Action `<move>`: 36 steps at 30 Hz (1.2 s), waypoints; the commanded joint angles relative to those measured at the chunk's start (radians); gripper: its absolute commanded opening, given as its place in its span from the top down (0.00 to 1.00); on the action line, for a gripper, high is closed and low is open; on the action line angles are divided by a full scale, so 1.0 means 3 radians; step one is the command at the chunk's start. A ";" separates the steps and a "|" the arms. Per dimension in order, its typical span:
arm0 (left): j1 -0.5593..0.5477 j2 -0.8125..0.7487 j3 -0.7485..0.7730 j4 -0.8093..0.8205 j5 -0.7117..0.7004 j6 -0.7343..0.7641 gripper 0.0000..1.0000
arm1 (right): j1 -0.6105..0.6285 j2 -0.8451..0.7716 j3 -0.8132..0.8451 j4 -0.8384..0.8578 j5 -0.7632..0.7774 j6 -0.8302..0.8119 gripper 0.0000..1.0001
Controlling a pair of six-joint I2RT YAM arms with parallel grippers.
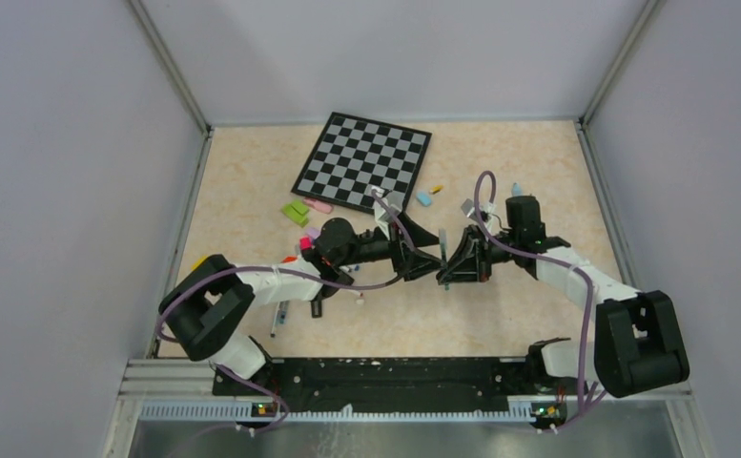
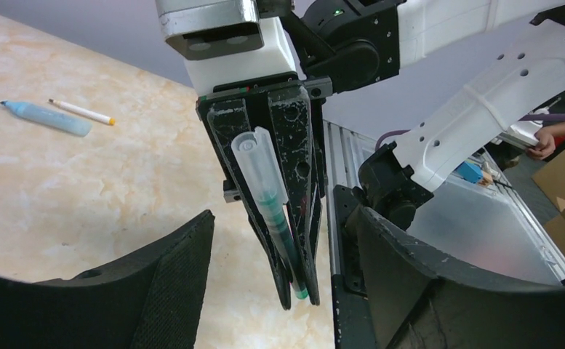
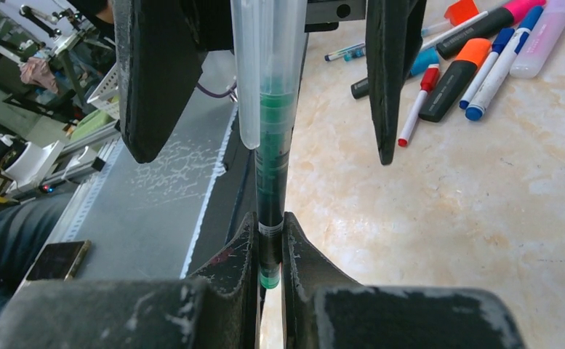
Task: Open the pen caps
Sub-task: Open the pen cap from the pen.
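I have the green pen (image 3: pixel 272 182) clamped by its tail in the right gripper (image 3: pixel 268 240). It is held in the air on the near side of the checkered board (image 1: pixel 364 160), well apart from it. Its clear cap (image 3: pixel 265 43) is on and points toward the left gripper (image 2: pixel 283 214), whose jaws stand apart on either side of the cap without touching it. I judge this the grasp before the pull. Next I would close the left squarely on the cap, then draw it straight off along the barrel.

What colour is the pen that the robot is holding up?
Green pen, with a clear cap. The right wrist view shows it best.
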 commanded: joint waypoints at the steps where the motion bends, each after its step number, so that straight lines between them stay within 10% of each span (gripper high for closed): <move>1: 0.0009 0.0122 0.0186 0.0477 0.0212 -0.0181 0.28 | 0.0063 -0.0111 -0.0005 0.0162 -0.0127 -0.0032 1.00; 17: 0.0043 0.0356 0.0440 0.0651 0.0386 -0.0375 0.48 | 0.0080 -0.0112 -0.0011 0.0161 -0.0132 -0.0045 1.00; 26: 0.0116 0.0419 0.0440 0.0994 0.0447 -0.0663 1.00 | 0.0076 -0.0080 -0.0024 0.0177 -0.0117 -0.0045 1.00; 36: 0.0243 0.0300 0.0694 0.1249 0.0252 -0.0583 1.00 | 0.0080 -0.0096 -0.0023 -0.0104 -0.0067 -0.0304 1.00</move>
